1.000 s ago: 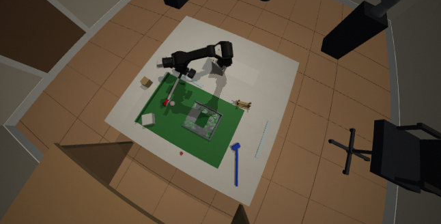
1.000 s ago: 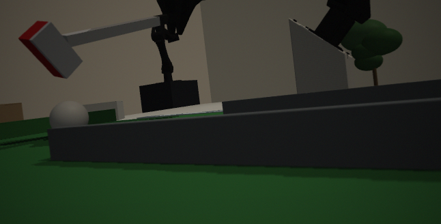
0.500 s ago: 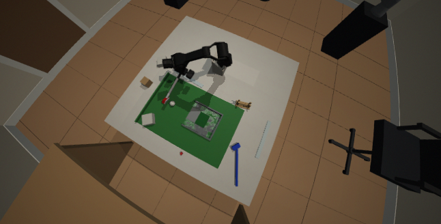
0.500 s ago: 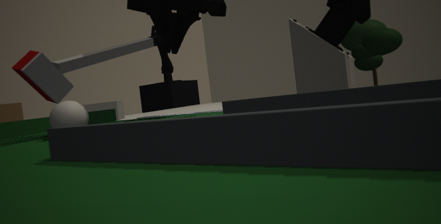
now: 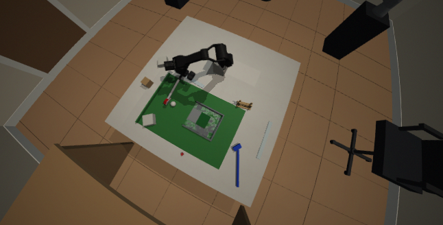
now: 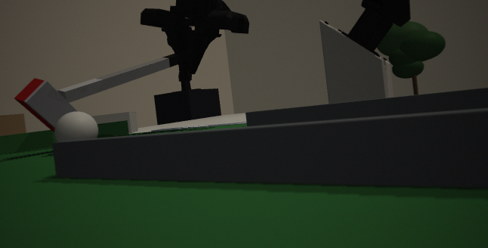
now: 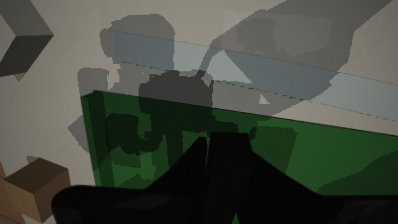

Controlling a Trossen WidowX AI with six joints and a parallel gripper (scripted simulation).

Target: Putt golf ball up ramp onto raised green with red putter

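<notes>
My gripper (image 5: 181,77) (image 6: 185,65) (image 7: 216,144) is shut on the black grip of the red putter (image 5: 166,101) (image 6: 117,80), above the back left corner of the green mat. The grey shaft slopes down from the fingers to the red and grey head. The head is tilted, close to the white golf ball (image 5: 173,103) (image 6: 76,125), on its side away from the ramp; whether they touch, I cannot tell. The ball rests on the mat. The grey ramp (image 5: 194,115) leads to the raised green (image 5: 203,121), inside a grey border (image 6: 245,158).
A white block (image 5: 149,120) sits on the mat's left part. A brown block (image 5: 147,82) (image 7: 35,187) and a pale block (image 5: 162,60) (image 7: 25,47) are left of the mat and gripper. A wooden rack (image 5: 244,105) and a blue putter (image 5: 237,169) are at the right.
</notes>
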